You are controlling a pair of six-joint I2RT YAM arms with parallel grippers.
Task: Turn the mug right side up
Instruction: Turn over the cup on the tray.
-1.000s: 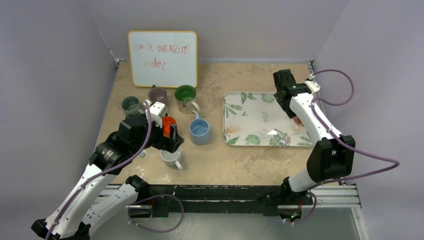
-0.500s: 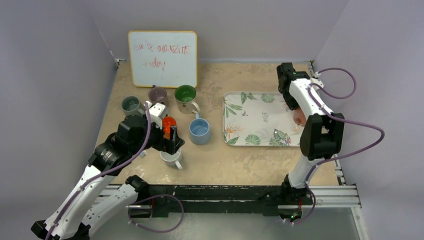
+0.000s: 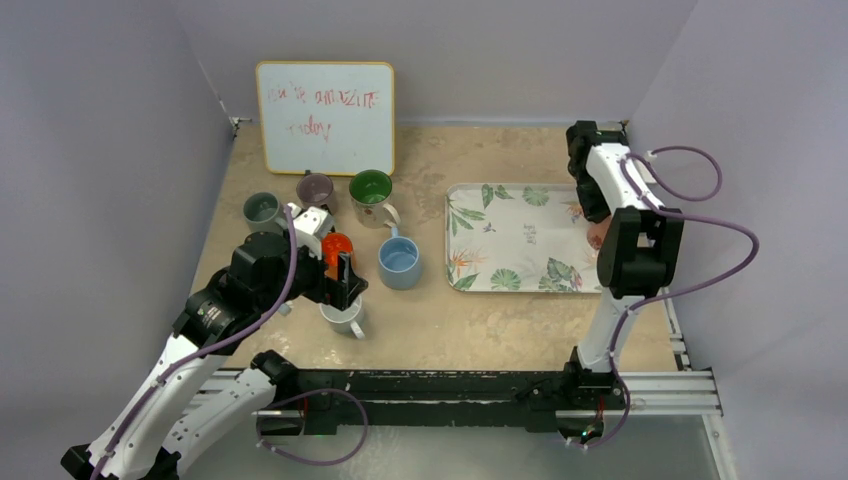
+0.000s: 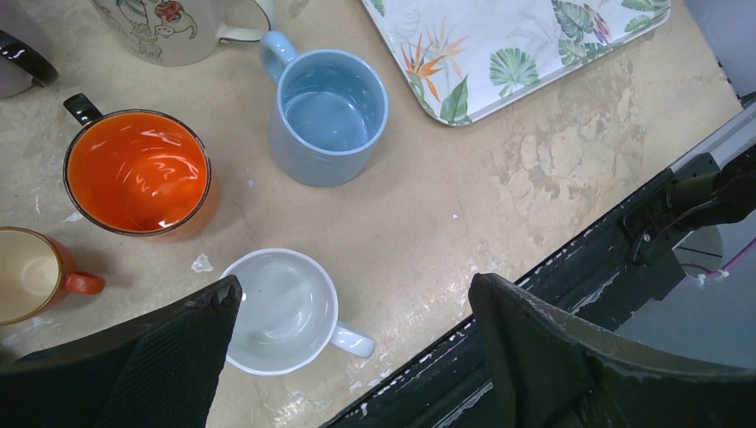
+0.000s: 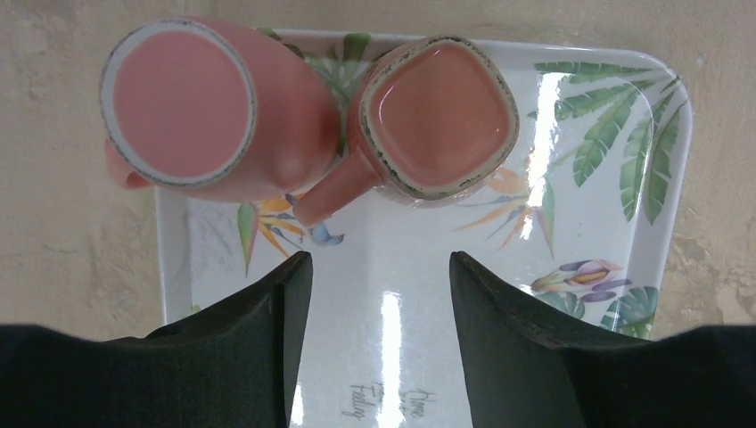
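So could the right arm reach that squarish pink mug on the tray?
Probably yes: the right pincer stands open close by the squarish pink mug, nothing between them; only the round pink mug crowds its handle.

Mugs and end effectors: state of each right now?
round pink mug: upside down on the tray
square pink mug: looks upside down too, on the tray
blue mug: upright, empty
orange mug: upright, empty
white mug: upright, empty
cream-lined mug: upright
green mug: upright
grey mug: upright
purple mug: upright
left end effector: open, empty
right end effector: open, empty
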